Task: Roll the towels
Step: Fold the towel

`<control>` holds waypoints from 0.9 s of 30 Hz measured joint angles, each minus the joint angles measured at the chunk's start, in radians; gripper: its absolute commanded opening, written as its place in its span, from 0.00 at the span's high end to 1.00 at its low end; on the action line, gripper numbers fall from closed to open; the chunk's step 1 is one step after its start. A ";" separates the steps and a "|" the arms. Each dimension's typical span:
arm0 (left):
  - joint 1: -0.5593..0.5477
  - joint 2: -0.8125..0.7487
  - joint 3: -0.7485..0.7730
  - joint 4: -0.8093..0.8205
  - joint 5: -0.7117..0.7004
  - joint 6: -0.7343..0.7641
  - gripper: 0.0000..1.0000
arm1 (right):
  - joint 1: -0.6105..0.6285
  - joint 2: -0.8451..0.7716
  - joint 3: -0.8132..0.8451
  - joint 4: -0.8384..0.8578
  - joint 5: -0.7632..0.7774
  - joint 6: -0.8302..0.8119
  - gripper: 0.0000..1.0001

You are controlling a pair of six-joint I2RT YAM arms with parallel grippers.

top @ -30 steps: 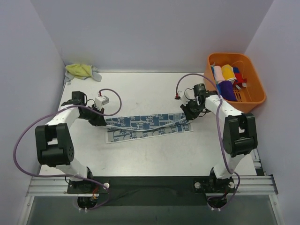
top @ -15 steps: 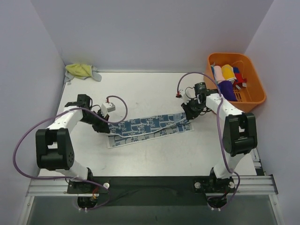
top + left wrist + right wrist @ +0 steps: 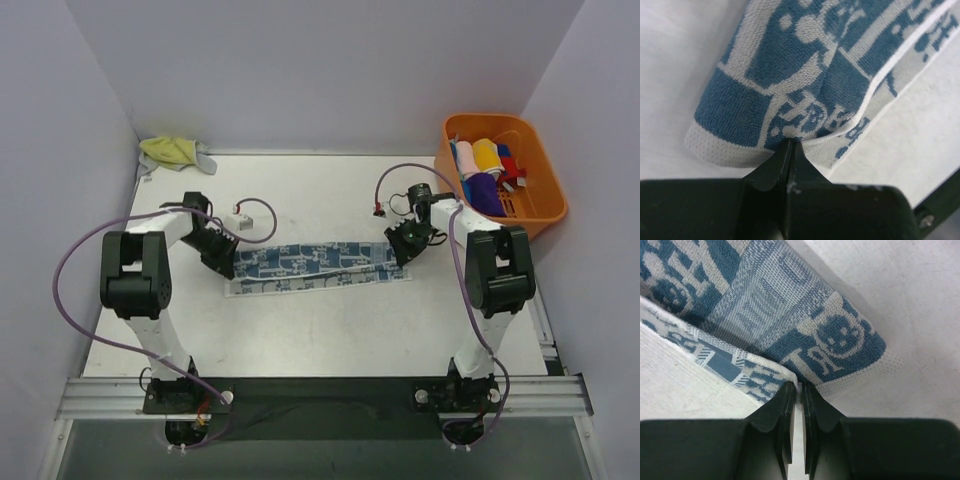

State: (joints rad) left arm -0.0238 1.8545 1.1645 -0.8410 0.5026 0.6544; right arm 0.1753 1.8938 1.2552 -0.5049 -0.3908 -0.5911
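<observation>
The blue-and-white patterned towel [image 3: 315, 265] lies mid-table as a long strip, folded lengthwise with its upper layer over the lower one. My left gripper [image 3: 228, 262] is at the strip's left end, shut on the edge of the upper layer [image 3: 790, 65]; its jaws [image 3: 791, 142] press together with cloth pinched at the tips. My right gripper [image 3: 400, 250] is at the right end, and its tips [image 3: 800, 385] are shut on a thin white hem of the same towel [image 3: 790, 325]. The pale yellow-green towel [image 3: 175, 150] sits crumpled in the far left corner, away from both grippers.
An orange basket [image 3: 550, 210] holding several rolled coloured cloths stands at the far right. Pale walls close in the table at the back and both sides. Purple cables loop from both arms over the table.
Both grippers have carried the towel's held long edge toward the near side and down. The left one hardly shifted sideways, and the upper layer still lies over the lower one.
</observation>
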 measured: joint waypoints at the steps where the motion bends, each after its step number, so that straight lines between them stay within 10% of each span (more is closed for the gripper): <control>1: 0.002 0.023 0.035 0.008 -0.013 -0.008 1.00 | 0.000 0.003 0.002 0.000 0.000 0.009 1.00; 27: 0.074 -0.069 0.156 -0.065 0.068 0.122 1.00 | -0.019 -0.062 0.066 -0.008 -0.043 0.048 1.00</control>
State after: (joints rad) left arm 0.0498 1.7851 1.3201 -0.9058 0.5705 0.7769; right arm 0.1566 1.8317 1.3212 -0.5129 -0.4343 -0.5430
